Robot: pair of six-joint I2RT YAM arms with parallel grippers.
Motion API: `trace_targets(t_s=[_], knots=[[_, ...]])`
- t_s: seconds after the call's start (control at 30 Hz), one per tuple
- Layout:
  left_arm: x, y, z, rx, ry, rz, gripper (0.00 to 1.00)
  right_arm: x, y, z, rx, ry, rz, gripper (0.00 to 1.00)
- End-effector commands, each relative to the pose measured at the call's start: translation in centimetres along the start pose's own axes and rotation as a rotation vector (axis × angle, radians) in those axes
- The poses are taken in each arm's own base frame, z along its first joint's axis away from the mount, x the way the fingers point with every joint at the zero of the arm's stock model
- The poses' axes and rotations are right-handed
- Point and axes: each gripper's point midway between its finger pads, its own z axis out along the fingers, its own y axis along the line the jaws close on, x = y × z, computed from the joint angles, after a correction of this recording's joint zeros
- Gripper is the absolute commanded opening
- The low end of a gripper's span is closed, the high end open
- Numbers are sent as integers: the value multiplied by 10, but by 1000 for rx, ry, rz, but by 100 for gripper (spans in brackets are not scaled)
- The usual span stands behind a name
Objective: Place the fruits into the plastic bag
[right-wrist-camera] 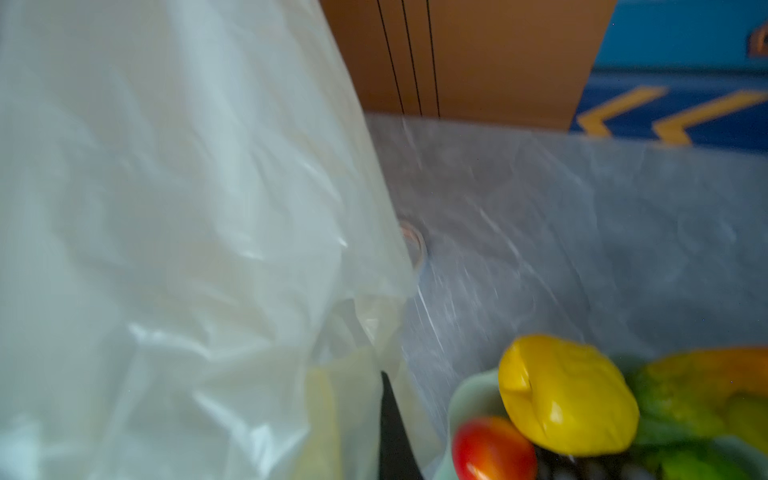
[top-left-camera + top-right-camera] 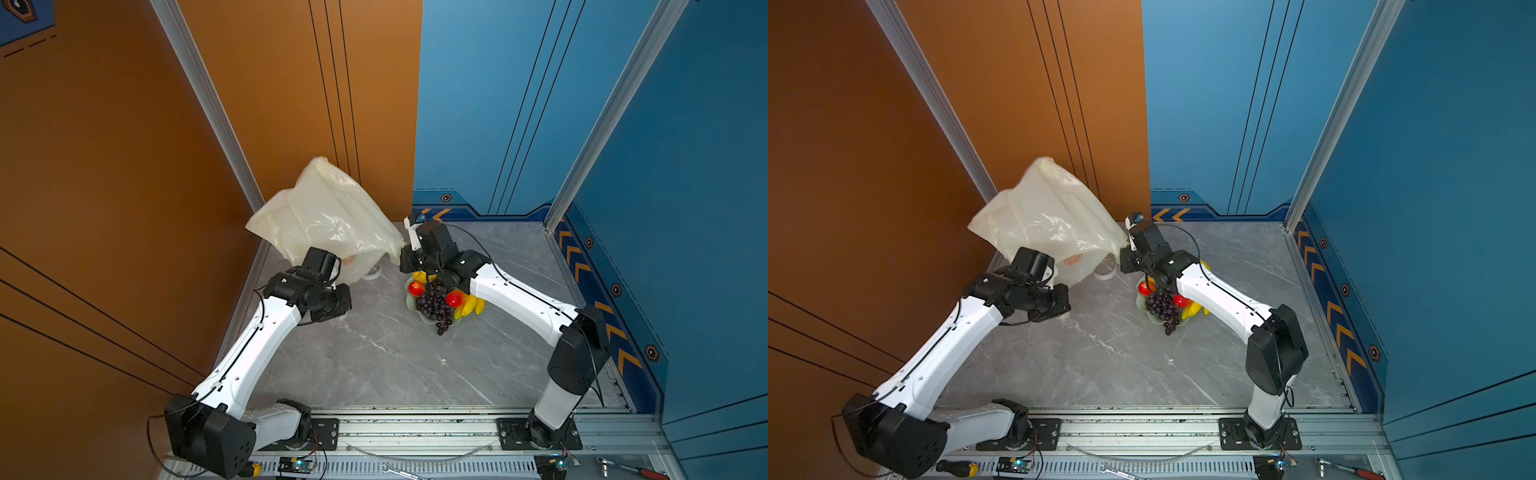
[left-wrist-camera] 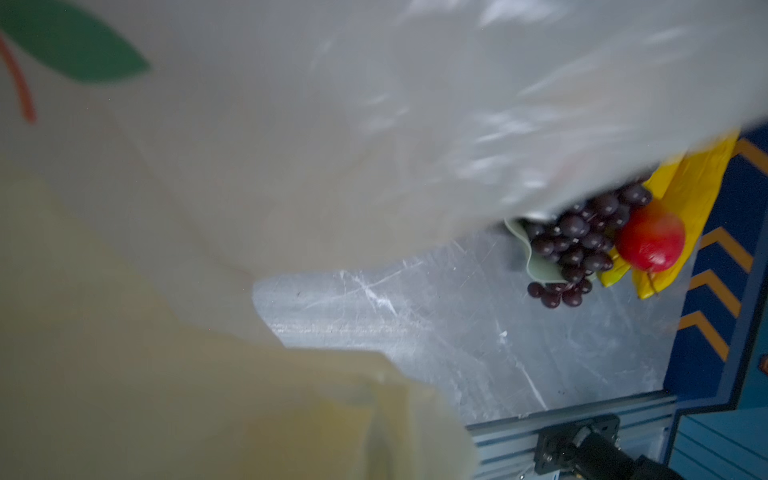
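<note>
Closest in, the grey marble table top lay bare. A bit farther back sat the pale green wavy-rimmed dish with the small shiny toy fruits piled on it. The dark purple bunch of grapes was in the middle. Its long way ran from near to far, and its tail hung over the near rim. A red-orange round fruit sat on the left arm's side of the grapes. Another red-orange fruit sat on the right arm's side (that one touched the yellow banana bunch). The yellow round fruit lay at the far end, under the right arm's wrist, with a green-yellow fruit beside it.

Just past the dish, the right gripper was closed on one low corner of the thin, crinkled, cream see-through plastic bag. The left gripper was at the other low corner. The bag hid its fingers, so it only looked to be pinching the film, closed as well. The bag was up off the table, puffed out and leaning toward the orange wall behind. A small clear tape roll lay on the table below the bag's low edge.

The fruits lay on the near side of the right gripper, just beside it, so the right arm was much nearer to them. Every fruit in view was on the dish, none in the bag.
</note>
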Motion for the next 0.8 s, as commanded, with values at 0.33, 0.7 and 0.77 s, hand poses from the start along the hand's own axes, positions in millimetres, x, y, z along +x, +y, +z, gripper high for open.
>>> trace_targets(t_s=[0.33,0.7,0.77], knots=[[13,14,-38,75,-124,-101,0,-6,18,-39,-57,7,22,0],[5,2,-65,190,-234,-137,0,7,-28,-45,27,94,176,36],[5,-1,-67,203,-231,-141,0,9,-39,-60,43,117,201,52]])
